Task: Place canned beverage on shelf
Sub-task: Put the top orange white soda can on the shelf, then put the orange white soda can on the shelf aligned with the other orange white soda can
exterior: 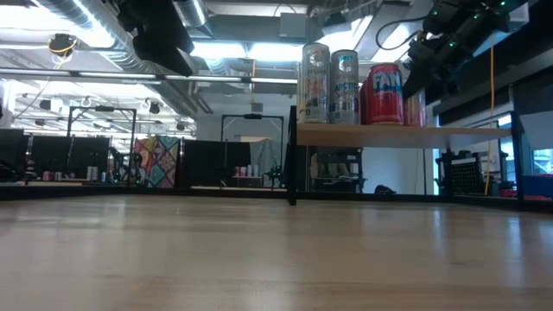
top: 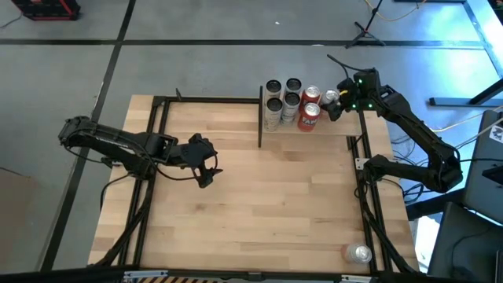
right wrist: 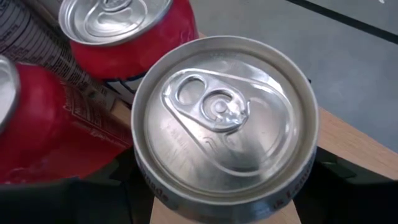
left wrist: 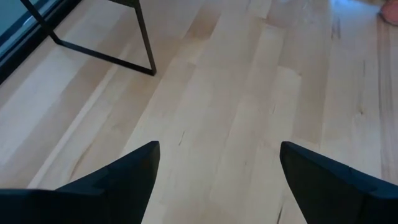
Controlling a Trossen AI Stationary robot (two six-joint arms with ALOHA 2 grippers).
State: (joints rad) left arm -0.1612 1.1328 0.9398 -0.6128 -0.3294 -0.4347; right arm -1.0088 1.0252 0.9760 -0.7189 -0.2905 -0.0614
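Red cans (top: 311,109), silver cans (top: 273,104), light-wood shelf (exterior: 406,134)

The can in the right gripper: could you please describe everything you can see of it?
The can is upright, with a silver aluminium top, an unopened pull tab and a silver rim; red print shows low on its side. The right gripper holds it between its dark fingers at the shelf's right end, beside two red cans. Whether its base already rests on the wood cannot be seen.
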